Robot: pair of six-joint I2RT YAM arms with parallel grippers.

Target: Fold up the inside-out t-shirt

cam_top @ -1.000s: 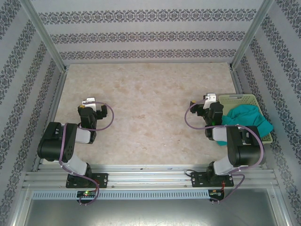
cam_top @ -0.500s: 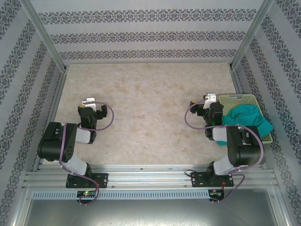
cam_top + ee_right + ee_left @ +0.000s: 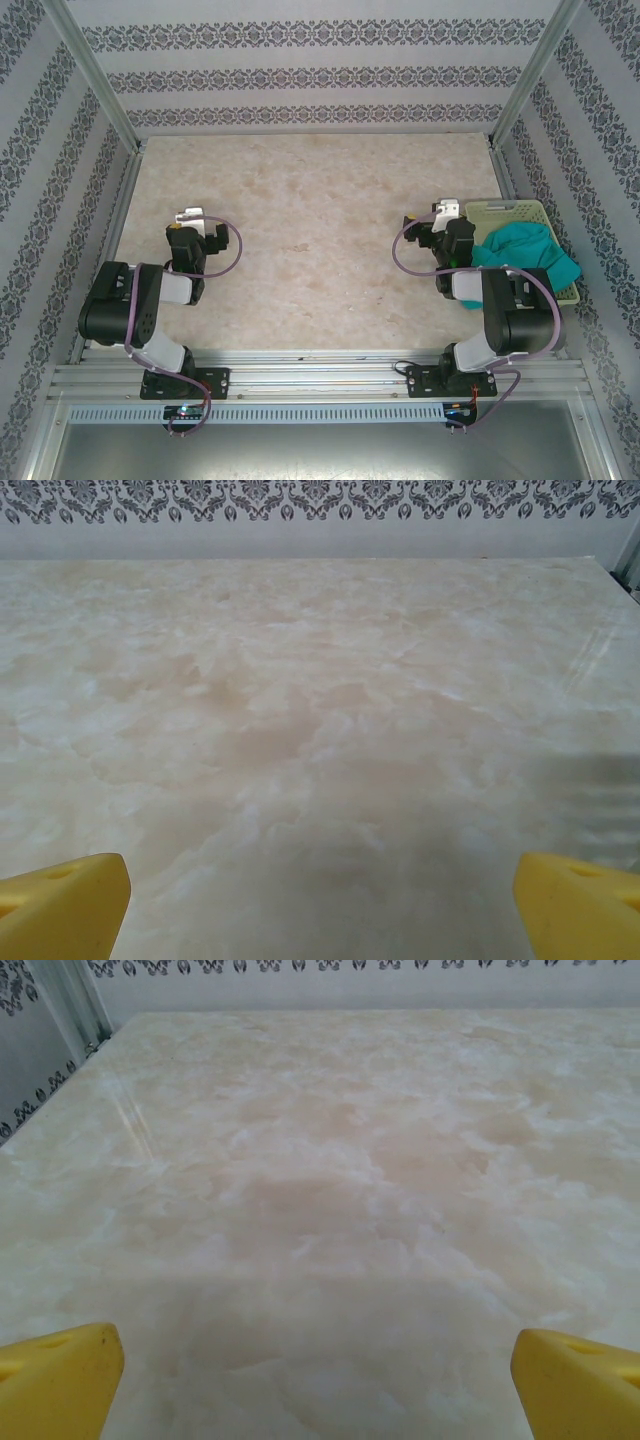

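At the right edge of the table [image 3: 320,190], the teal t-shirt [image 3: 525,250] sits bunched in a pale basket [image 3: 512,209] and spills over its near rim, w/ part of the heap hidden behind the right arm. It isn't spread out, so no fold has begun.

Left gripper [image 3: 188,218] rests low near the table's left side, well apart from the shirt. Its wrist view shows the yellow fingers [image 3: 60,1375] at the frame's far corners: jaws wide, nothing btwn them but bare marble-look top. Right gripper [image 3: 440,213] sits just beside the basket's left side, pointing toward the back wall, not at the cloth. Its fingers [image 3: 60,900] likewise stand wide apart and empty.

Change over the last sec: none I can spot. Both arms hold the same tucked pose; shirt & basket lie as they did. Reads as the very start, approx. nothing done. First job is prob. getting the shirt out of the basket onto the open top. The right arm is closest but would need to turn toward the basket. Then flatten before any fold. Risk: cloth snags on the rim or drags the basket along.
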